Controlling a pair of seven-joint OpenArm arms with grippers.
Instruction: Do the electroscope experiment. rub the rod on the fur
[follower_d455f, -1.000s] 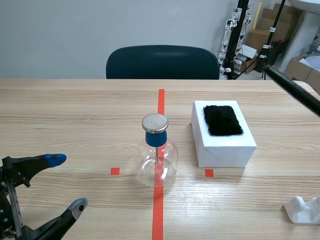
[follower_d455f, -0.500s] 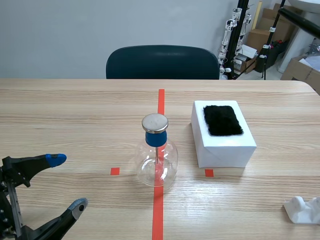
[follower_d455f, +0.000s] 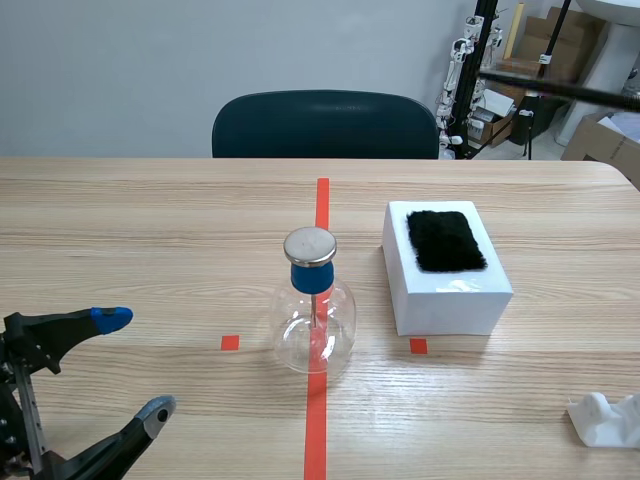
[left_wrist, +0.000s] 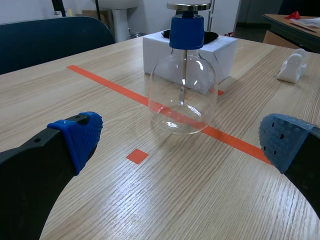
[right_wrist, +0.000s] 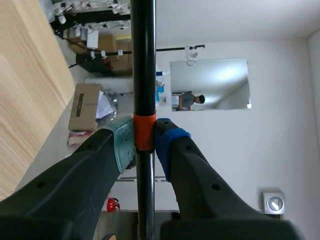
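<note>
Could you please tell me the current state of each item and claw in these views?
left claw: open, empty, low over the table.
right claw: shut on the rod, held high.
rod: gripped at its orange band, clear of the fur.
electroscope flask: upright on the red tape line, stopper in.
fur: lying flat on the white box.

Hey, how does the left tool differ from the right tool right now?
The left tool is open and empty; the right tool is shut on the black rod at its orange band. The left tool sits low over the table near the glass flask; the right tool points away from the table. Both have thick black fingers with dotted pads.
</note>
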